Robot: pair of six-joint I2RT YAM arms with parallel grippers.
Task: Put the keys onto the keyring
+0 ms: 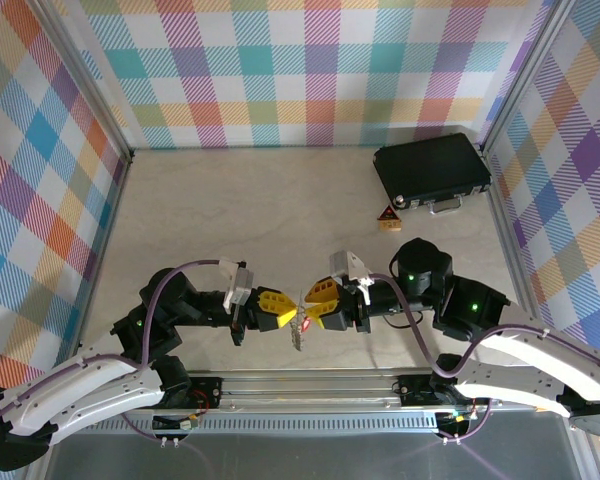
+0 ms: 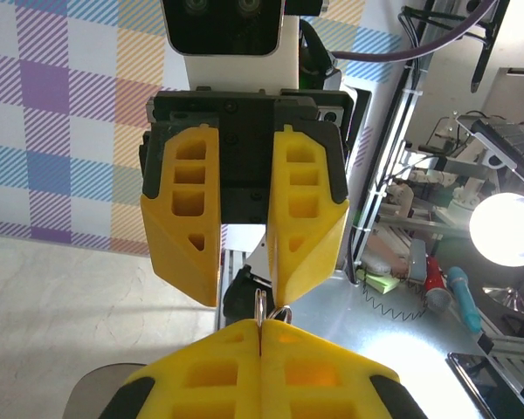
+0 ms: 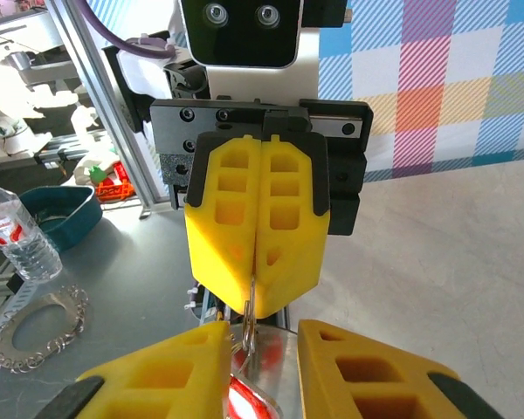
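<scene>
Pinches keyring [image 2: 260,307] in fully closed left gripper [image 2: 260,336] near table's [image 1: 230,200] front edge; faces right gripper [image 3: 264,332], jaws part-open around red key [image 3: 244,400], grip unclear.

Both arms bent inward, tips nose-to-nose mid-table. L gripper [image 3: 251,295] clamped shut; R gripper [image 2: 244,293] jaws apart.
</scene>
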